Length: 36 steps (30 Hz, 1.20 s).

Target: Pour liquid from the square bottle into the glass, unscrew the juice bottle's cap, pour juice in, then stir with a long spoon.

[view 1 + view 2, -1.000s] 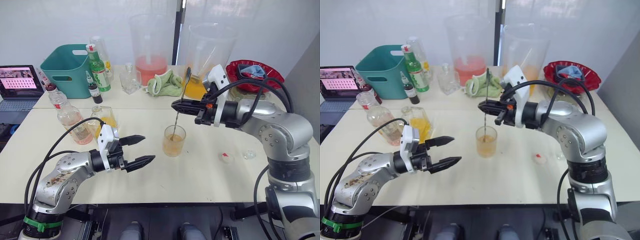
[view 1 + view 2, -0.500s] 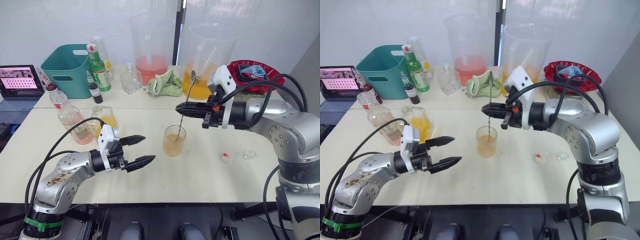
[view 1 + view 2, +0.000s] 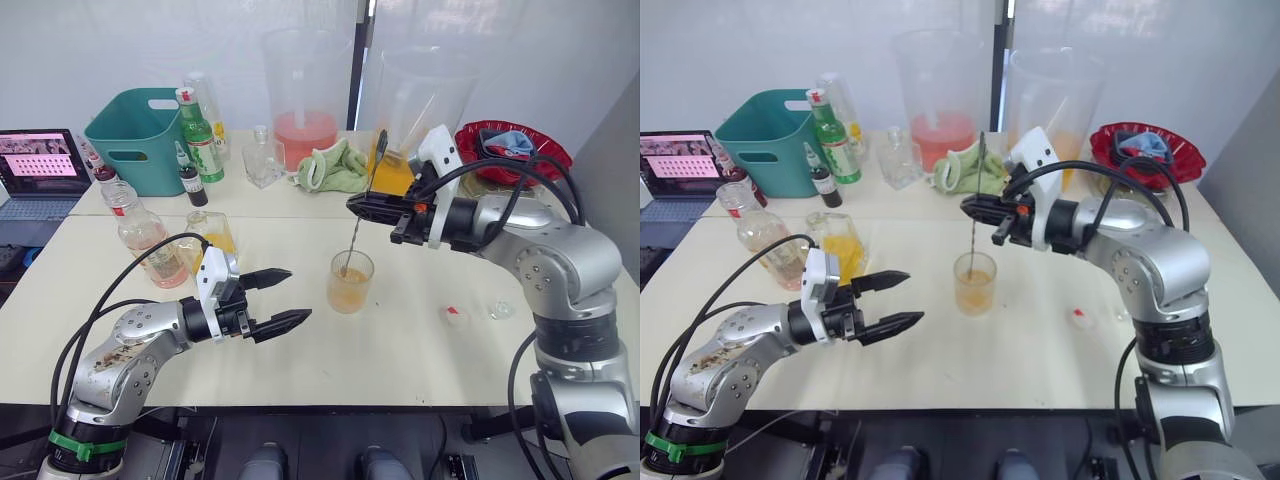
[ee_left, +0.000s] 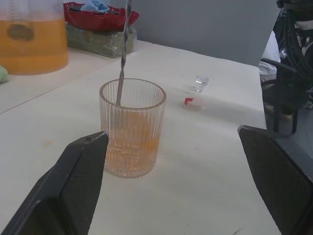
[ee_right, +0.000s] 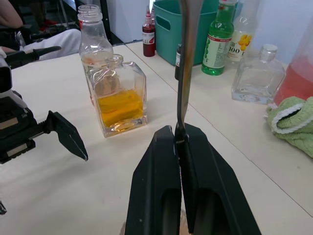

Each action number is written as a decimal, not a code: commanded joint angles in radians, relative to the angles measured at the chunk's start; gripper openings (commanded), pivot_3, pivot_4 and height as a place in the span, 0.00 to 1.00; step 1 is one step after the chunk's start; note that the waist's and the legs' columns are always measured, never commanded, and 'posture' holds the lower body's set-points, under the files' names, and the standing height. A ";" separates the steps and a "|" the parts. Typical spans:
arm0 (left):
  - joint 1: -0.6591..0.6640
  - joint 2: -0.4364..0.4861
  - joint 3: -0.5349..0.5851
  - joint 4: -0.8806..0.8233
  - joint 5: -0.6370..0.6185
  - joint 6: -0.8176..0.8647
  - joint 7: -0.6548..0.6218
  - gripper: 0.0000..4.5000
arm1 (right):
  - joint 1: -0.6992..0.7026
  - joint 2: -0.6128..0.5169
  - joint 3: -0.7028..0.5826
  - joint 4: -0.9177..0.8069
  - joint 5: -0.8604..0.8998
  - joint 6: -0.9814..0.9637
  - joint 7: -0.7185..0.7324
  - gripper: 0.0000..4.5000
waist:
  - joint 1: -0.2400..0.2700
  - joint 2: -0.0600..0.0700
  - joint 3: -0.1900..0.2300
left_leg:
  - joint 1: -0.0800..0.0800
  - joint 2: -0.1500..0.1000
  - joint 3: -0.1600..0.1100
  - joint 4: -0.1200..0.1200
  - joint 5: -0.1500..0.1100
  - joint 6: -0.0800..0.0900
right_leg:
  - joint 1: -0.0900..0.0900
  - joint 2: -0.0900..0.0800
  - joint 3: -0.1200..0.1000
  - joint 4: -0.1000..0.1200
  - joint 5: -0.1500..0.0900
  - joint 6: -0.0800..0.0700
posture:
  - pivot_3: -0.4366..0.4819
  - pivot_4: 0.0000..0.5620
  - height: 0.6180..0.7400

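Note:
The glass (image 3: 349,282) stands mid-table, about half full of orange liquid. The long spoon (image 3: 366,190) leans upright in it, its lower end dipped in the liquid. My right gripper (image 3: 353,204) is shut on the spoon's shaft well above the rim; in its wrist view the fingers (image 5: 164,176) clamp the shaft. My left gripper (image 3: 297,294) hovers open to the left of the glass, holding nothing, and its fingers (image 4: 78,186) frame the glass (image 4: 132,127). The square bottle (image 3: 210,238) and the uncapped juice bottle (image 3: 140,238) stand at the left. The cap (image 3: 455,316) lies to the right of the glass.
Along the back stand a teal basket (image 3: 135,135), a green bottle (image 3: 200,135), a small clear bottle (image 3: 262,158), two big pitchers (image 3: 300,90) (image 3: 420,100), a green cloth (image 3: 330,165) and a red bowl (image 3: 510,145). A laptop (image 3: 40,165) sits far left. A small clear stopper (image 3: 501,310) lies near the cap.
My right gripper swung the spoon a little to the right inside the glass, then back left. The left arm has stayed still.

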 commanded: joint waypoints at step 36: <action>0.089 0.085 0.065 0.002 0.001 -0.039 -0.093 0.99 | -0.090 -0.134 -0.125 0.398 0.528 0.661 -0.506 0.00 | -0.004 0.000 0.000 | -0.001 0.001 0.001 -0.001 0.000 0.000 | 0.000 0.001 0.001 -0.001 0.000 0.000 | 0.48 0.27 1.00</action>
